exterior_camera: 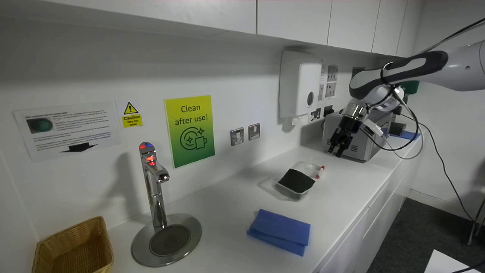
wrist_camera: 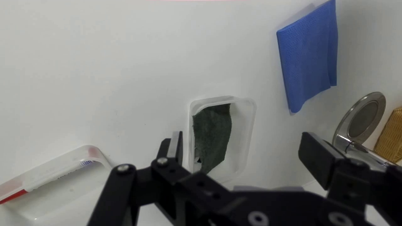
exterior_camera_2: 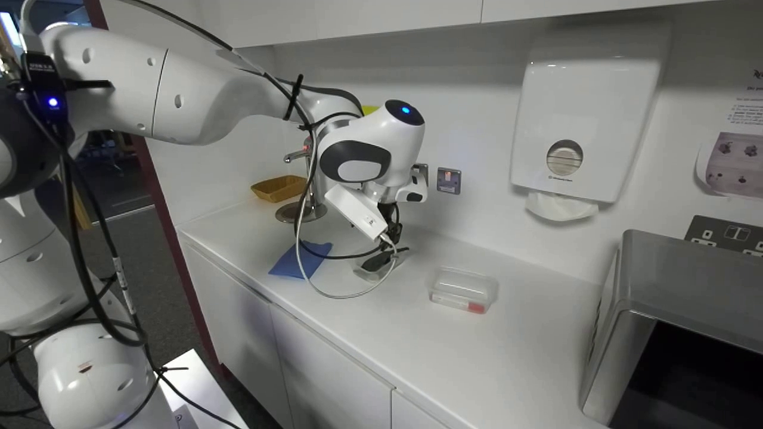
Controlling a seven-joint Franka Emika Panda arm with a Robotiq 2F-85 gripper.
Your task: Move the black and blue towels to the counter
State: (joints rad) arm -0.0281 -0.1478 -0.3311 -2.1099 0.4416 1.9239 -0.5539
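Jaws gape near two tubs (wrist_camera: pixel 241 135) (wrist_camera: pixel 56 169), one black towel (wrist_camera: pixel 212 135), one blue towel (wrist_camera: pixel 309 59).

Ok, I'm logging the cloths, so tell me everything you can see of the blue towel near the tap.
The blue towel is plain, thin-looking cloth, finely textured in the wrist view. It is folded, its layers offset at one edge, and lies roughly flat on the white counter near its front edge, apart from the nearest tub. Only the counter visibly touches it.
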